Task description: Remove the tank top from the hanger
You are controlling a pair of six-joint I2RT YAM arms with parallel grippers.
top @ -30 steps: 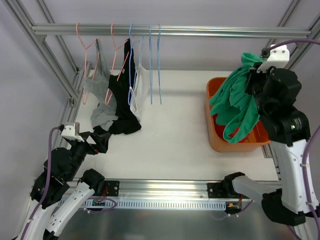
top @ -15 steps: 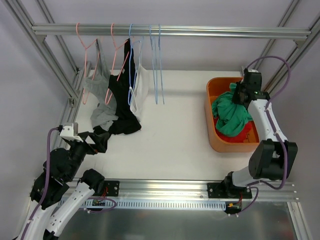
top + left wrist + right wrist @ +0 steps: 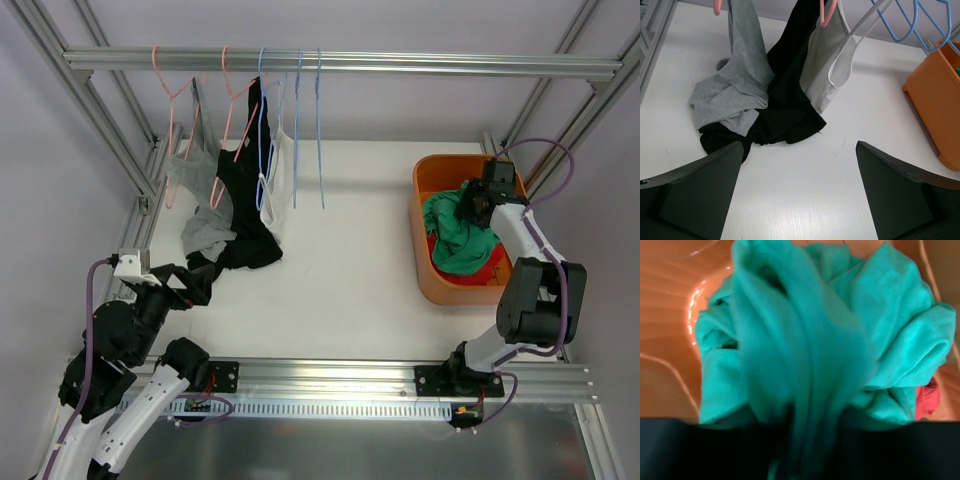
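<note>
Where the left tool waits: near-left corner of the counter, fingers spread wide with nothing between them.
Heap just beyond it: the grey top, black top and white top hang at far left, their hems trailing on the counter.
Orange bin: on the right side. The green tank top lies bunched inside, off any hanger, over a scrap of red cloth.
Right tool: low in the bin. It is opening around a fold of the green cloth that draws into a ridge, though cloth hides its fingers.
Doing it well: I'd let go low, open fully, then rise straight up so no strap drags back out.
In the way: the bin's far wall sits close by the wrist, and a cable loops above.
Rail: on the far side, with two bare blue hangers near its middle.
</note>
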